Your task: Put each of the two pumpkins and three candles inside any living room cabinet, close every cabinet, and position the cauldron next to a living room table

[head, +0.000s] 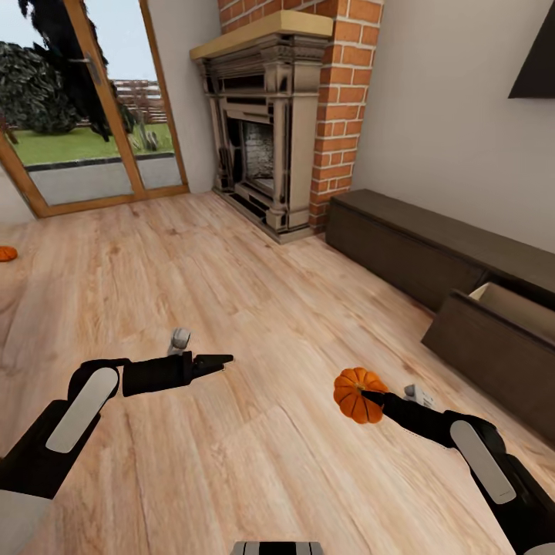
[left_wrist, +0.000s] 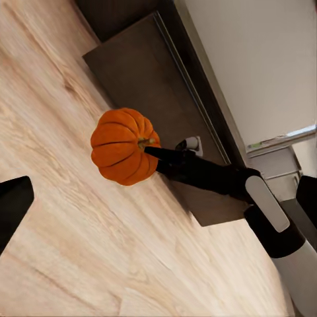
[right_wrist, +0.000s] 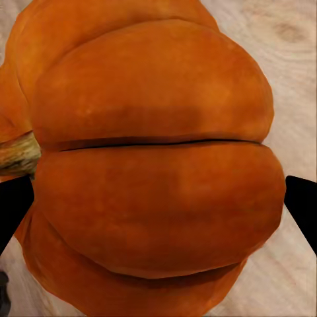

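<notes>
Orange and round, one pumpkin (head: 358,395) sat in my right gripper (head: 373,398), held up off the wooden floor (head: 254,308). I saw the two black fingers clamped on it, one on each side, in the right wrist view, where the pumpkin (right_wrist: 155,165) looked very big and its brown stem (right_wrist: 16,154) poked out at one edge. From the left wrist view I could see the same pumpkin (left_wrist: 122,146) with the right gripper (left_wrist: 153,153) pinching it near the stem, and the right arm (left_wrist: 264,205) reaching out behind it.

My left gripper (head: 220,360) hung over the floor with nothing in it. Its fingers were spread wide open.

A second pumpkin (head: 6,253) lay on the floor far off on the left side, near the big glass door (head: 85,116). I could only see part of it at the edge.

I saw the long dark brown cabinet (head: 408,239) along the wall on the right. One of its fronts (head: 486,347) was pulled out toward the room, and the pale inside (head: 512,304) showed above it. The pumpkin I held was near that open part but not in it.

A brick fireplace (head: 270,131) stood straight ahead, between the glass door and the cabinet.
</notes>
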